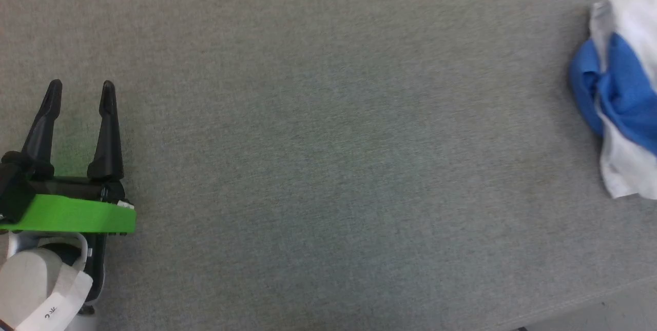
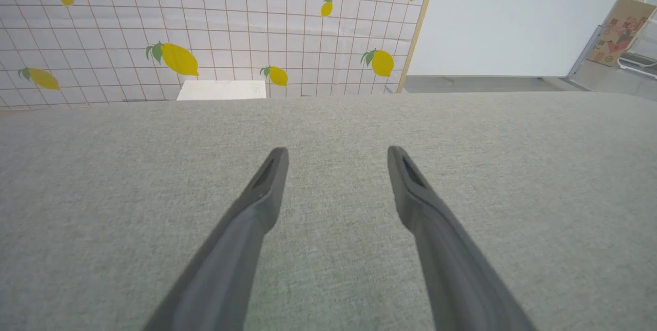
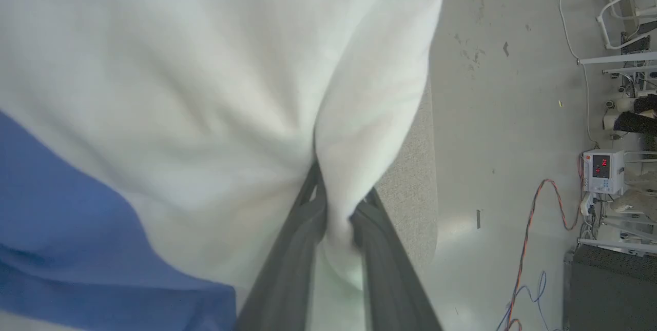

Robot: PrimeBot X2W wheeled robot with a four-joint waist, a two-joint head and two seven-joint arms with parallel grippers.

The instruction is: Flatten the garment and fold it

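- Head view: high above the grey tabletop [image 1: 328, 141], looking steeply down on it. The left gripper [image 1: 80, 85] is over the tabletop's lower-left part. The white-and-blue T-shirt [image 1: 623, 90] is on its right part, cut off by the frame.
- Left wrist view: low over the tabletop, near level, facing along the left gripper to the tabletop's far edge. The lemon-print wall [image 2: 205, 28] lies beyond.
- Right wrist view: very close, right up against the T-shirt and rolled sideways. A strip of tabletop and the floor [image 3: 487, 115] show past it.
- Shared: head and left wrist views both see the left gripper and the tabletop around it. Head and right wrist views both see the T-shirt.
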